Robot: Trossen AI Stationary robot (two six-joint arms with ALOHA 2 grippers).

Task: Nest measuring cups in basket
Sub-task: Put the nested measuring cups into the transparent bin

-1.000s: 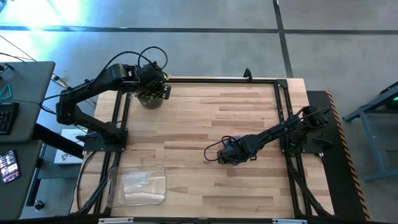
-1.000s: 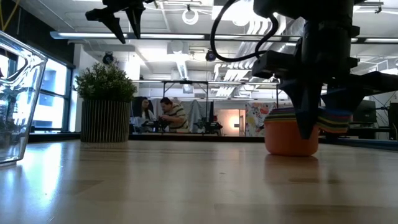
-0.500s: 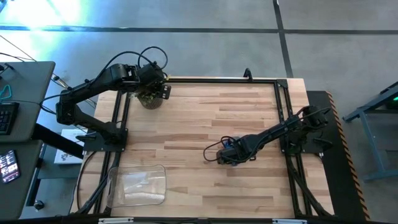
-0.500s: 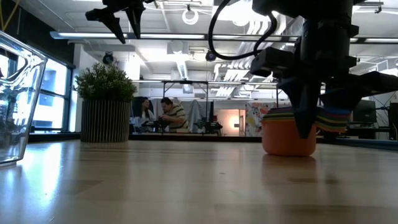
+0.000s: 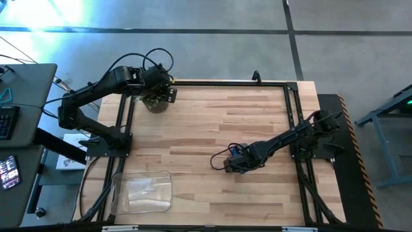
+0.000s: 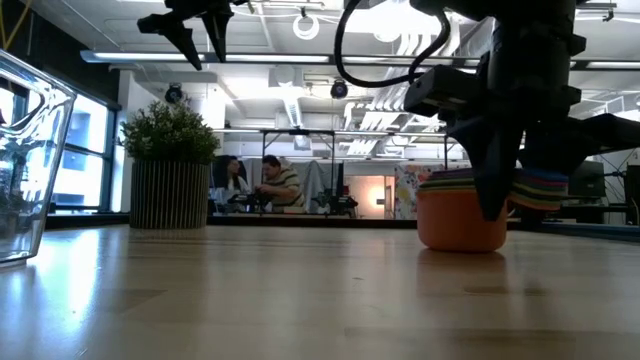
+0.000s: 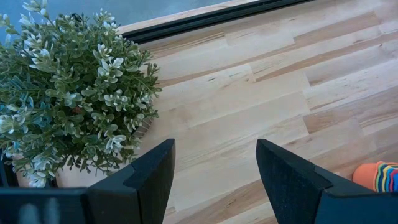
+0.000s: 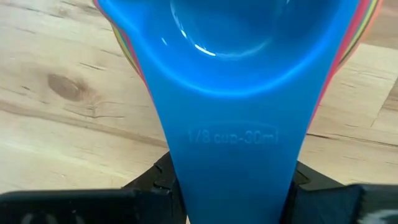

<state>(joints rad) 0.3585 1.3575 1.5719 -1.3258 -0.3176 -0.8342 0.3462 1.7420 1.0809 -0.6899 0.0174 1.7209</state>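
Note:
The measuring cups sit nested in one stack, its orange outer cup (image 6: 462, 218) standing on the table and the striped handles (image 6: 540, 190) fanning out to one side. The blue cup (image 8: 230, 37) lies on top. My right gripper (image 5: 233, 164) is shut on the stack's handles, right of the table's middle. The clear basket (image 5: 141, 191) rests on its base at the near left corner, and its wall (image 6: 30, 170) shows in the low view. My left gripper (image 7: 214, 180) hangs open, high over the potted plant (image 7: 68, 106) at the far left. The stack (image 7: 376, 176) shows far off in its wrist view. My right gripper holds the nested cups by their stacked handles, the blue top handle (image 8: 230, 155) lying between the two fingers (image 8: 155, 183). The fingers (image 6: 495, 170) come from above, pointing down. The stack stays upright, with the orange cup's bottom (image 6: 462, 245) on the table.
The potted plant (image 5: 154, 102) stands at the far left corner under my left arm. Bare wood (image 5: 212, 122) lies between the stack and the basket. Black frame rails (image 5: 225, 82) edge the table. People sit in the room beyond (image 6: 265, 185).
My right gripper has crept a little toward the table's left and near edges, still shut. The cup stack has slid along the table with it, staying upright.

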